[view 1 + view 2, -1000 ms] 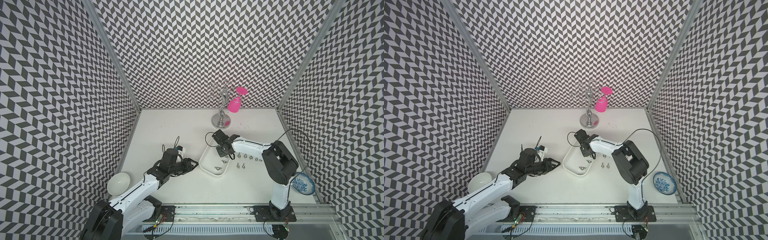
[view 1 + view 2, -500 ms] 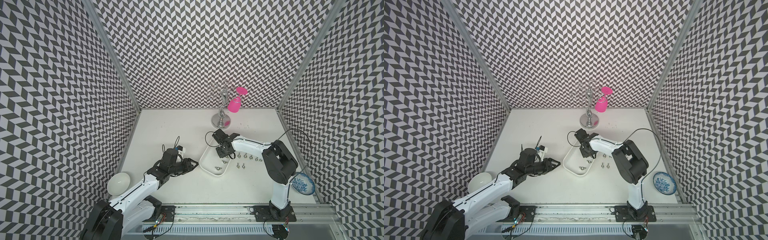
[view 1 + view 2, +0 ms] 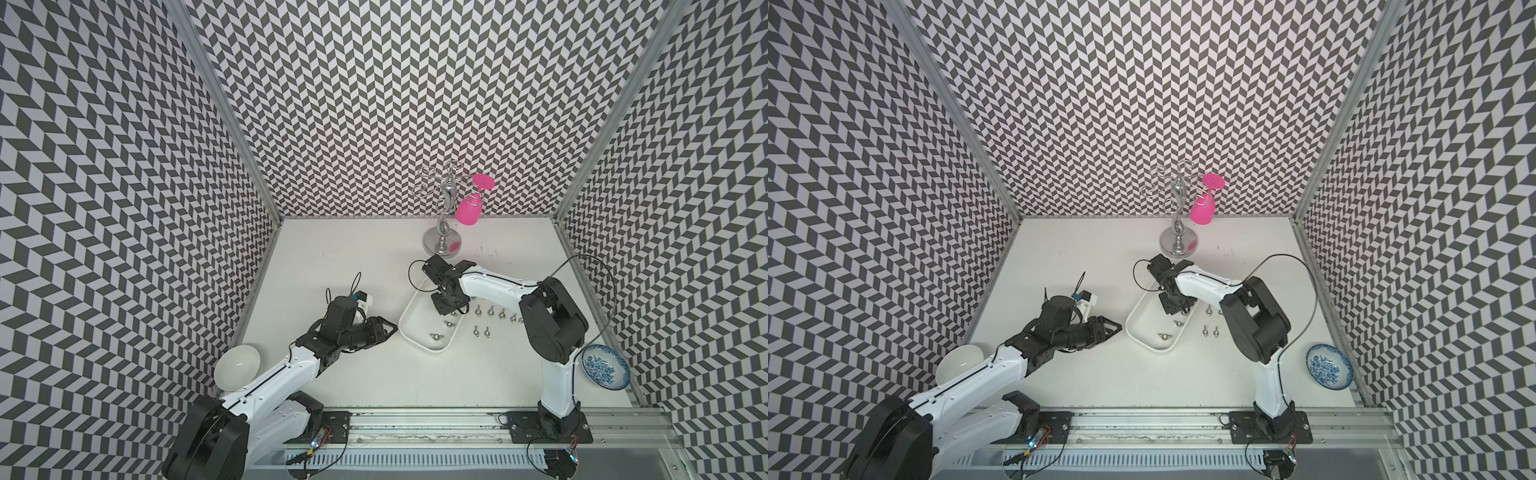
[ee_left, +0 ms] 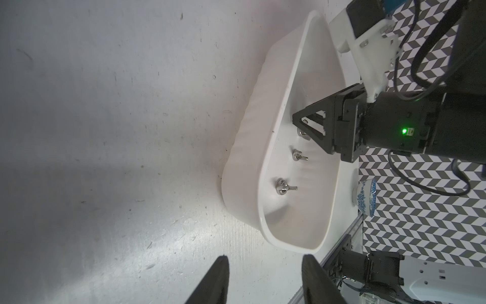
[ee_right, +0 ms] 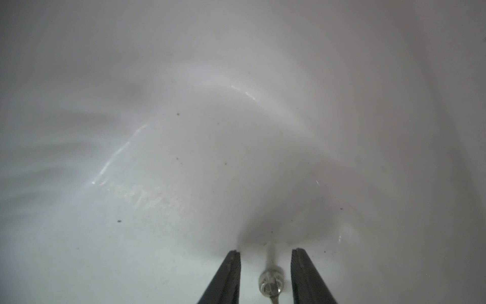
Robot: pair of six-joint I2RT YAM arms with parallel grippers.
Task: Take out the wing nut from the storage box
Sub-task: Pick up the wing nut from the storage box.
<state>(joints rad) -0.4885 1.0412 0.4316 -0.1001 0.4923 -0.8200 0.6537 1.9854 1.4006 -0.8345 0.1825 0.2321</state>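
In the storage box (image 4: pixel 247 147) lie three wing nuts (image 4: pixel 281 187); the top left view shows all three. The right hand (image 5: pixel 265 251) is narrowly parted around one, and the left hand (image 4: pixel 264 259) is parted and empty.

Your white tabletop (image 3: pixel 365 257) carries the storage box (image 3: pixel 419 325) at centre frame, with loose wing nuts (image 3: pixel 490 311) just right of it. A chrome stemware rack (image 3: pixel 442 246) stands above it, a white bowl (image 3: pixel 237 368) sits lower left, and a blue-patterned bowl (image 3: pixel 605 368) lies at the right edge.
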